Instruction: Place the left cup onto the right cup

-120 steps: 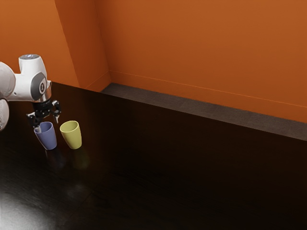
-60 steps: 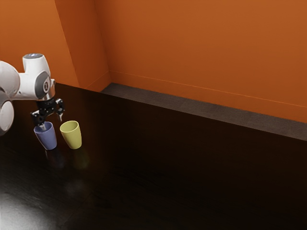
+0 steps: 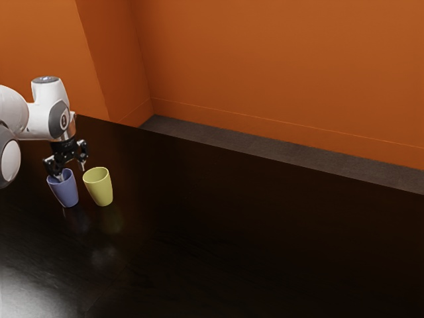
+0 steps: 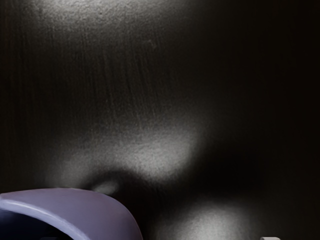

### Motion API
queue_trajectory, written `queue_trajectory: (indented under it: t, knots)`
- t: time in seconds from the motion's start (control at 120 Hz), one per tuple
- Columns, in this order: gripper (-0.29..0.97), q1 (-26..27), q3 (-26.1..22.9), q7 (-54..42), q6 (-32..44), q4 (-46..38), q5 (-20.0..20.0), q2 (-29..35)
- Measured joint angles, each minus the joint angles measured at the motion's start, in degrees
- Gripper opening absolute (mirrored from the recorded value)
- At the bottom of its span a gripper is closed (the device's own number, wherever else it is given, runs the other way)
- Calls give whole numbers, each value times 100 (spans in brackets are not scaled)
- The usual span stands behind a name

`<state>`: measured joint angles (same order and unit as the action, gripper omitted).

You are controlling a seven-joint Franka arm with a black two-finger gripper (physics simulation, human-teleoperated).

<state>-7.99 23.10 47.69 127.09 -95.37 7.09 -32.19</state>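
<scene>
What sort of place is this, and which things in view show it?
Probably a simulated test room, not a home: plain orange walls, a glossy dark table, and a white robot arm whose pincer hangs at a purple cup beside a yellow-green cup.
</scene>
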Motion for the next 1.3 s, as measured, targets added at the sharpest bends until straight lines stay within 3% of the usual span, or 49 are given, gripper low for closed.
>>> queue_trajectory:
  t: [0.808, 0.992, 1.3]
  knots:
    - [47, -87, -4, -136, 46, 11, 134, -127]
    - [26, -88, -8, -162, 63, 16, 175, -143]
    - [1, -88, -8, -187, 69, 16, 186, -142]
